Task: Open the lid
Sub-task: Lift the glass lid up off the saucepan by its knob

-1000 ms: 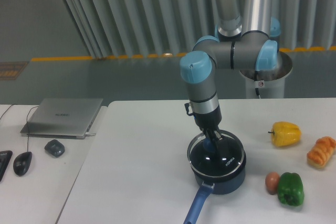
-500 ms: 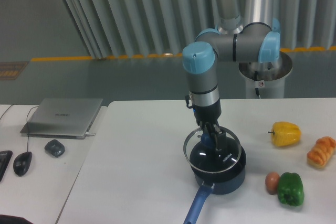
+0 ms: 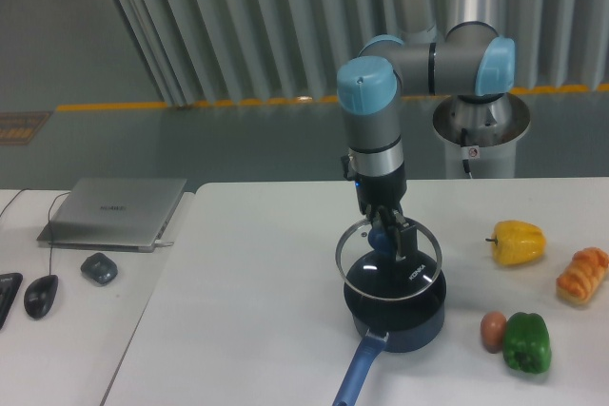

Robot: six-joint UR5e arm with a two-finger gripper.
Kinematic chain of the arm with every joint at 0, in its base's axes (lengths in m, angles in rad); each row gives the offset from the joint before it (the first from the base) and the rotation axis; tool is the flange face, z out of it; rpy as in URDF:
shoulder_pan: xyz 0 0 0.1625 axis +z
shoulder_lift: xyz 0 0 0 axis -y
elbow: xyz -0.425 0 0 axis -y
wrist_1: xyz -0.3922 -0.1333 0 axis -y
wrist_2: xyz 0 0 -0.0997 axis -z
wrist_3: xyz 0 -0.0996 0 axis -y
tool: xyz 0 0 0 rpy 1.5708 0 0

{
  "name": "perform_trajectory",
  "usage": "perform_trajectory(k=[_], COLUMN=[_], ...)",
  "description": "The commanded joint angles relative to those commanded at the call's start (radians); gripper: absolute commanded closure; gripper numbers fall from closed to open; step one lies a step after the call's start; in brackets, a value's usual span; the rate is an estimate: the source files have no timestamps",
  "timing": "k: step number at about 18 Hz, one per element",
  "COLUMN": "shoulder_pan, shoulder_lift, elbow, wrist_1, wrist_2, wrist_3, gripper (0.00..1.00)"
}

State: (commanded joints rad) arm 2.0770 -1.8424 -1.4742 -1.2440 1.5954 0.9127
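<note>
The tool [image 3: 388,238] is clamped on the blue knob [image 3: 380,239] at the centre of the lid [image 3: 388,267], its fingers reaching straight down on either side of it.

Taking the saucepan [image 3: 400,316] as the landmark: its long blue handle [image 3: 353,379] runs toward the camera over the worktop [image 3: 247,311]. To its right and slightly nearer lie a green pepper [image 3: 526,341] and a small brown round item [image 3: 493,329]. The lid hangs directly over the pan's mouth, roughly level, with its near edge and its far edge both lifted clear of the pan rim. Farther right lie a yellow pepper [image 3: 518,241] and a bread-like item [image 3: 582,276]. Well to the left are two computer mice [image 3: 98,267] and, beyond them, a closed laptop [image 3: 114,211].

The lid looks like rigid glass in a thin metal rim: probably moderately heavy, smooth, and liable to chip if knocked on the pan. The knob is the sensible hold. It is small and rounded, so the disc could swing or slip if carried at a tilt, and a slow, level lift seems wise.

Compared with a second ago, the lid has gone from sitting flat on the pan to raised and still roughly level. The wrist has also risen and shifted slightly right.
</note>
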Motion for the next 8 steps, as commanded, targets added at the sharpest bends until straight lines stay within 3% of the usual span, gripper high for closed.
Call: perform_trajectory(k=[8], shoulder_pan=[0.014], shoulder_lift=[0.011], elbow=[-0.002], wrist_1=[-0.012], wrist_2=[-0.029], wrist_3=[0.000], gripper=[0.42])
